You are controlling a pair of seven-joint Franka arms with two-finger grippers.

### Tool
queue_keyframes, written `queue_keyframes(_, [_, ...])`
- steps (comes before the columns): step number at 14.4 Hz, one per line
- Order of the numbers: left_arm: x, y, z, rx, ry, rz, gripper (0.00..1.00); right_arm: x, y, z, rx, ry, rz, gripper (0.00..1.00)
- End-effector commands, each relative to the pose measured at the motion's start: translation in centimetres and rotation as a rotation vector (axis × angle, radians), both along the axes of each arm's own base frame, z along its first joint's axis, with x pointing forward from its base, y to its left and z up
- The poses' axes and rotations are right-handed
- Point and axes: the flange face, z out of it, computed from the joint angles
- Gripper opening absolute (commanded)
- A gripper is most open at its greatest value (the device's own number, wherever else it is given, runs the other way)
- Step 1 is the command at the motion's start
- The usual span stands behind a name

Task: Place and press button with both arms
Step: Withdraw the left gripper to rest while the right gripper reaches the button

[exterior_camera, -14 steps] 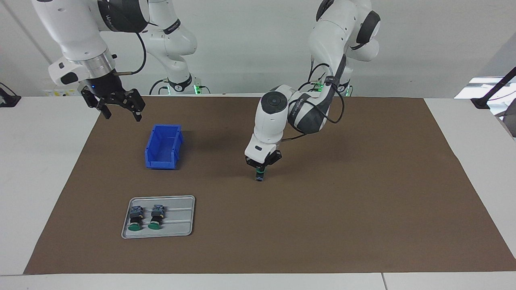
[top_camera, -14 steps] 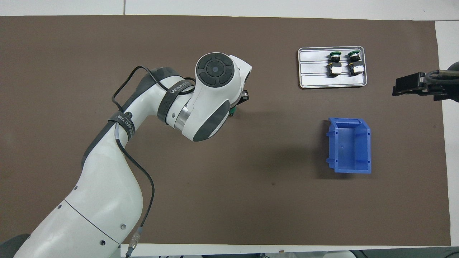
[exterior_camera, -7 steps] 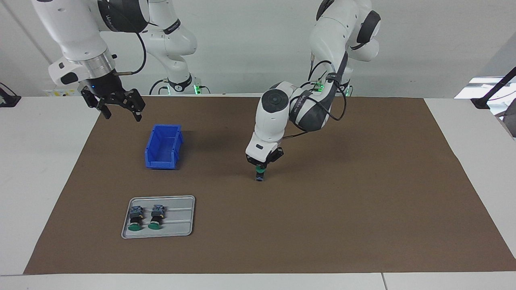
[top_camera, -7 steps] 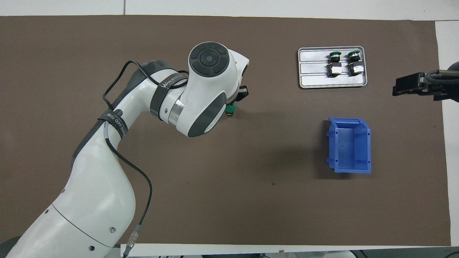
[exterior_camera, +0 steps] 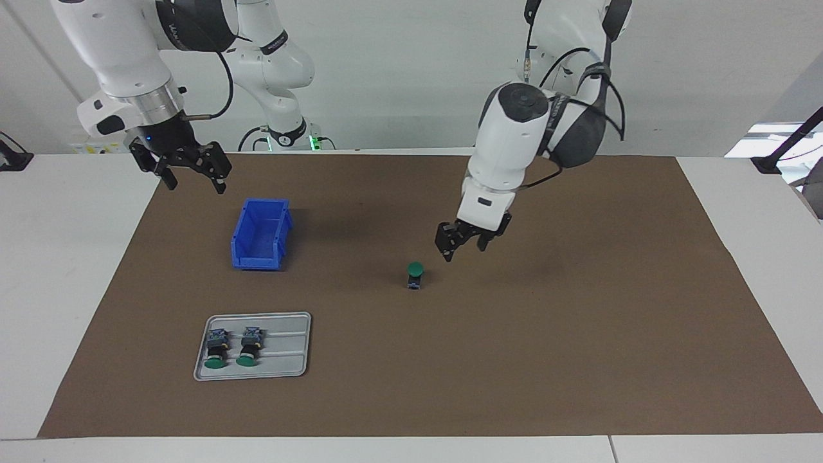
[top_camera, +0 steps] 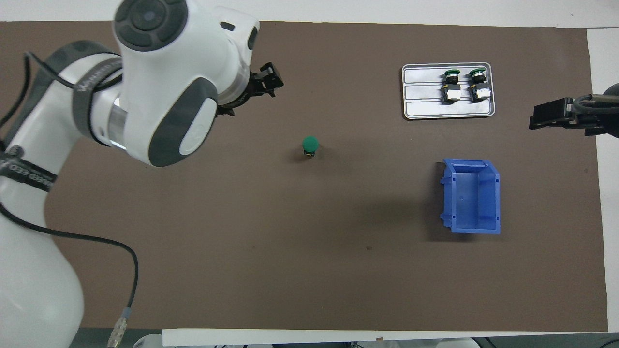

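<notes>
Button: the small push-button with round green cap, black collar and grey-blue block body (exterior_camera: 415, 276) is standing upright and alone on the brown mat (exterior_camera: 578, 360), near mid-table, gripped by nothing.
Risk, tipping: the narrow body is carrying a wider cap, so an off-centre press is likely to topple it or slide it on the mat.
Risk, clipping: the left arm's black two-finger gripper (exterior_camera: 461, 244) is hanging empty just beside and above the cap, toward the left arm's end, fingers spread wide; a low sideways pass could knock the button over.
Right gripper: the right arm's black two-finger gripper (exterior_camera: 191, 175) is waiting in the air, fingers apart and empty, over the mat's edge at the right arm's end; its long reach to the button is leaving room for a misaligned press.
Blue bin: the open-topped blue plastic bin (exterior_camera: 260, 235), rigid with ribbed walls, is sitting empty toward the right arm's end, nearer to the robots than the tray.
Tray: the flat grey metal tray with rounded corners and ridged lanes (exterior_camera: 289, 354) is lying farthest from the robots.
Spare buttons: two matching green-capped buttons (exterior_camera: 233, 346) are lying on their sides in the tray, side by side.
</notes>
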Motion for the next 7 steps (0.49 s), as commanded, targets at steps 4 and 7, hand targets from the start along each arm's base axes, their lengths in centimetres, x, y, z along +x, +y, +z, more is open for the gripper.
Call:
queue_keyframes(4, [0.1, 17.1, 5.1, 0.076, 0.081, -0.142, 1.00, -1.0, -1.0, 0.0, 0.013, 0.014, -0.002, 0.99])
queue_keyframes(7, [-0.3, 23.9, 6.2, 0.078, 0.127, -0.200, 1.00, -1.3, 0.1, -0.2, 0.012, 0.042, 0.037, 0.99])
